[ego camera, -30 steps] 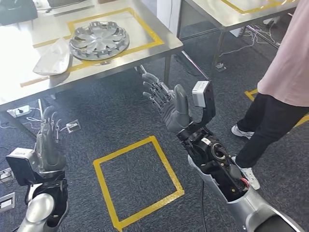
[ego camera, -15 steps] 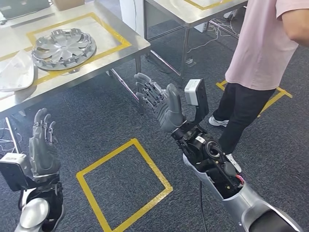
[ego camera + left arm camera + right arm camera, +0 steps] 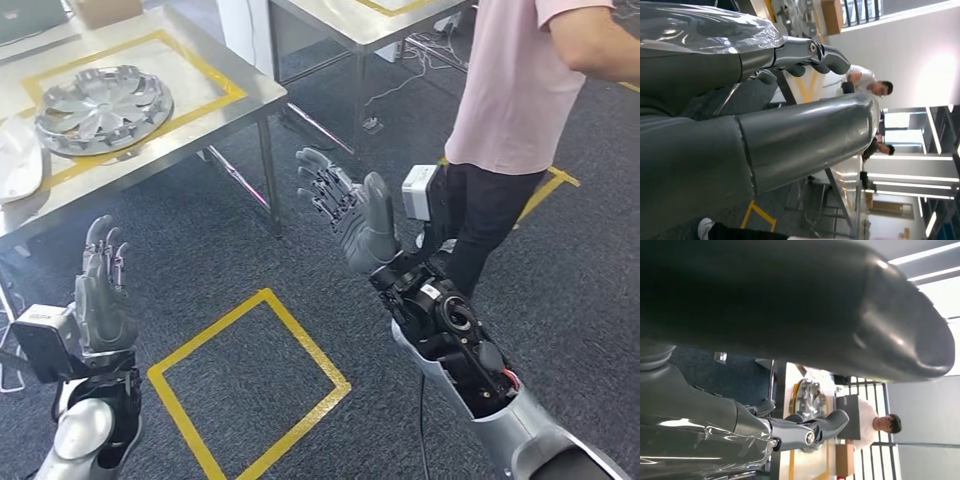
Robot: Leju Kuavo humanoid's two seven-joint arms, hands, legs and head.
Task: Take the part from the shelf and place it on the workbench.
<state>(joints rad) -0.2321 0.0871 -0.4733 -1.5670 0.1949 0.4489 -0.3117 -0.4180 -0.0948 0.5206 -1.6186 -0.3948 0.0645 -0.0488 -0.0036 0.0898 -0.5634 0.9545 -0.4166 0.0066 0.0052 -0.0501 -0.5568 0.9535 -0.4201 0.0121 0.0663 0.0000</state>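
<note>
A silver hubcap (image 3: 103,108) lies flat inside a yellow tape outline on the steel workbench (image 3: 198,85) at the upper left; it also shows far off in the right wrist view (image 3: 808,392). My left hand (image 3: 102,290) is raised at the lower left, fingers up and apart, holding nothing. Over the carpet my right hand (image 3: 355,215) is held up mid-picture, palm open, fingers spread toward the workbench, also holding nothing. Both hands are well short of the workbench. In the wrist views, the left hand (image 3: 791,145) and the right hand (image 3: 791,305) have nothing between the fingers.
A white curved part (image 3: 16,160) lies at the workbench's left end. A person in a pink shirt (image 3: 521,90) stands close on the right, beside my right forearm. A yellow tape square (image 3: 306,338) marks the carpet below. A second steel table (image 3: 362,20) stands behind.
The whole picture has shifted: the camera has turned right, so the workbench sits further left and the person nearer. Both hands stay raised and empty.
</note>
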